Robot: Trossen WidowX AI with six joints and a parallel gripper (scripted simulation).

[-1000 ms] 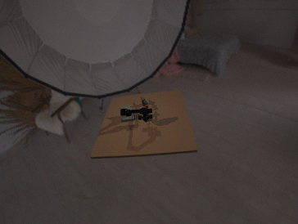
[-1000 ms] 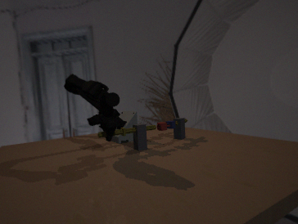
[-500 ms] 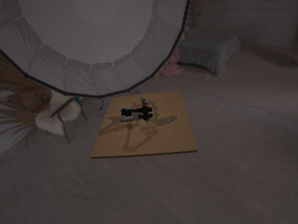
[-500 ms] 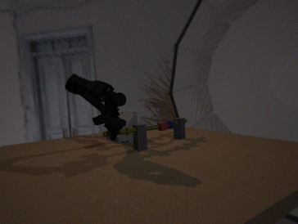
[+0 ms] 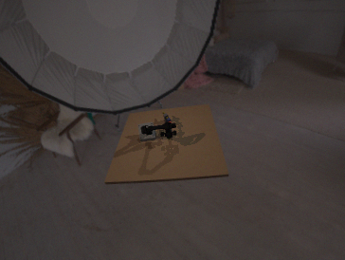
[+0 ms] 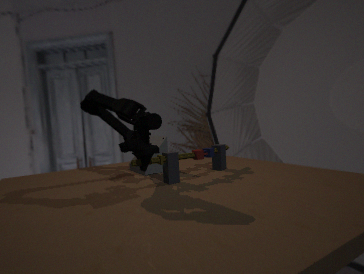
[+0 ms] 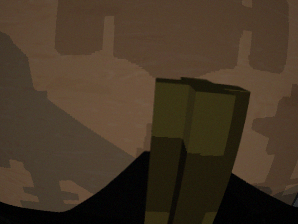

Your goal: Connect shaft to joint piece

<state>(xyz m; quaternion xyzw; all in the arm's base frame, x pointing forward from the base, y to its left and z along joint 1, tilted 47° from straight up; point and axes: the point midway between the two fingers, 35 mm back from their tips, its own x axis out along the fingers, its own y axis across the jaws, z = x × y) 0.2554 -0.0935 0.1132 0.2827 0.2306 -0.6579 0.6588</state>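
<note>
The second shaft [image 6: 184,156] [image 7: 210,122] is yellow and ribbed. It runs through the nearer grey block [image 6: 171,168] toward the red joint piece [image 6: 198,154]. In the exterior view its far end meets the red piece's near side; how deep it sits is too small to tell. A blue hinge part [image 6: 207,152] [image 5: 168,120] joins the red piece to the first shaft, whose yellow end [image 6: 226,147] shows past the farther grey block [image 6: 219,158]. My gripper [image 6: 145,164] [image 7: 171,160] is shut on the second shaft, on the side of the nearer block away from the joint.
The brown table top [image 5: 190,161] [image 6: 90,230] carries broad shadows of the arm and blocks. The black arm [image 5: 161,127] [image 6: 120,112] reaches over the shaft's rear part. A pale base plate [image 5: 148,139] lies under the arm's base. The nearer block stands close beside the gripper.
</note>
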